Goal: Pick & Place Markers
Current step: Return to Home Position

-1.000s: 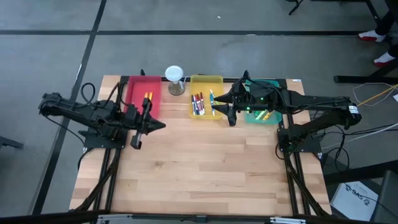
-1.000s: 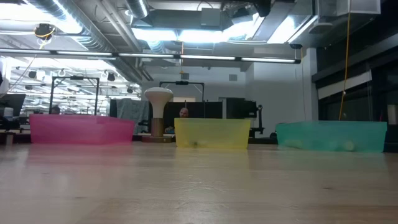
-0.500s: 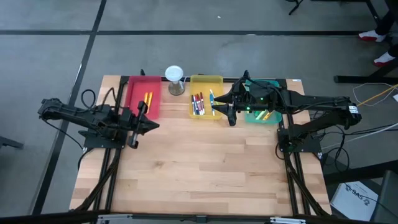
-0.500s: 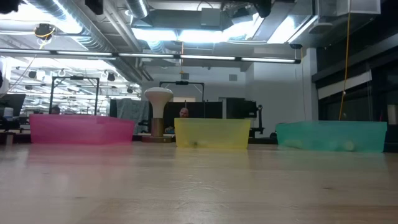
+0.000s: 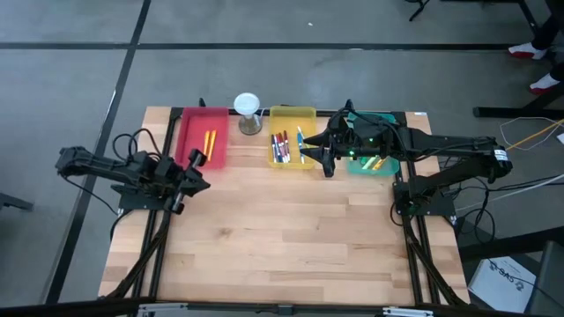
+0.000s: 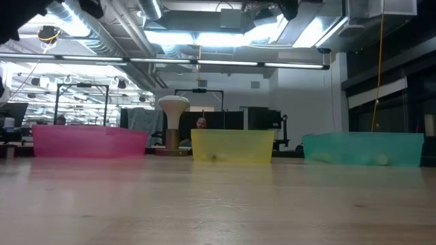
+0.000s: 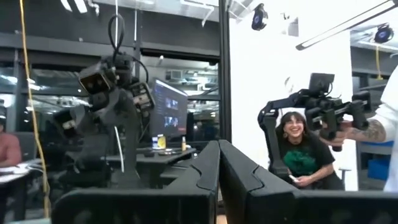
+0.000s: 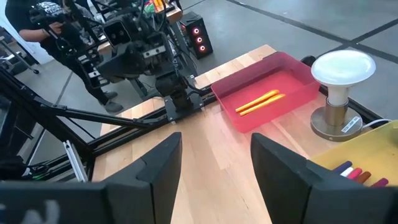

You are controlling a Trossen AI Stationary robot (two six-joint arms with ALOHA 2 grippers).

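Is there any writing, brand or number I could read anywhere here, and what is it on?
Nothing reads clearly.
White sheet beside the table: dark print, too blurred.
Person's black shirt: white print, too blurred.
Markers: labels too small.

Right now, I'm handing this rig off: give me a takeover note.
Left gripper: shut, empty, over the table's left side, in front of the red tray.
Right gripper: open, empty, at the yellow tray's front right corner; its arm lies over the teal tray.
Two yellow markers in the red tray; red and blue markers in the yellow tray; greenish markers in the teal tray, partly hidden.
Done: no marker loose on the table.
Left: probably just parking both arms.
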